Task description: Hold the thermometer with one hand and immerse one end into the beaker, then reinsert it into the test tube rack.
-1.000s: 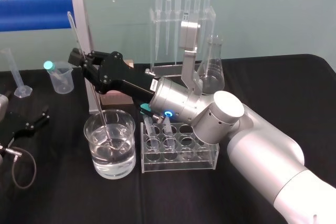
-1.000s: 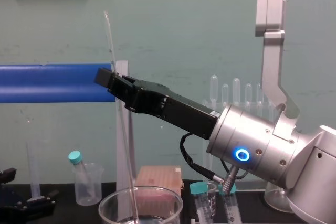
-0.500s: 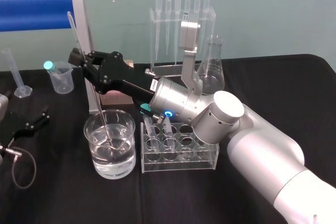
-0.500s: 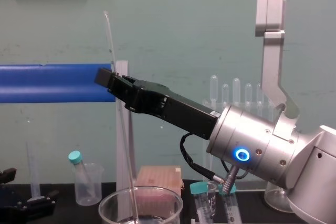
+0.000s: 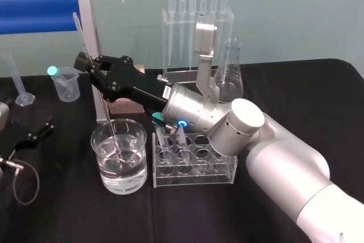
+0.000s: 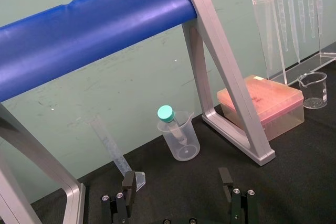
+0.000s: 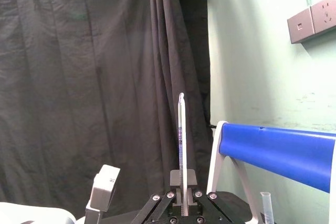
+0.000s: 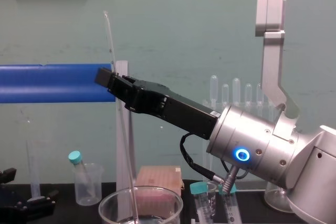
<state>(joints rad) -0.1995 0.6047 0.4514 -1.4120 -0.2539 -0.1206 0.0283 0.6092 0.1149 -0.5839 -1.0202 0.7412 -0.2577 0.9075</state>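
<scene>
The right pincer [image 8: 107, 77] is closed on the upper part of the thermometer [image 7: 181, 140]. The rod is a little tilted. Its top stands above the pincer and its lower end is in the water of the beaker [image 5: 101, 166], just below the pincer. The test tube rack [image 5: 222, 166] stands beside the beaker, under the wrist behind the pincer. The left pincer [image 6: 177, 182] rests well apart, fingers open.

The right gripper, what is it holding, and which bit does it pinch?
The right gripper pinches the thermometer on its upper part, below the top tip; the lower end sits in the beaker. The left gripper holds nothing.
</scene>
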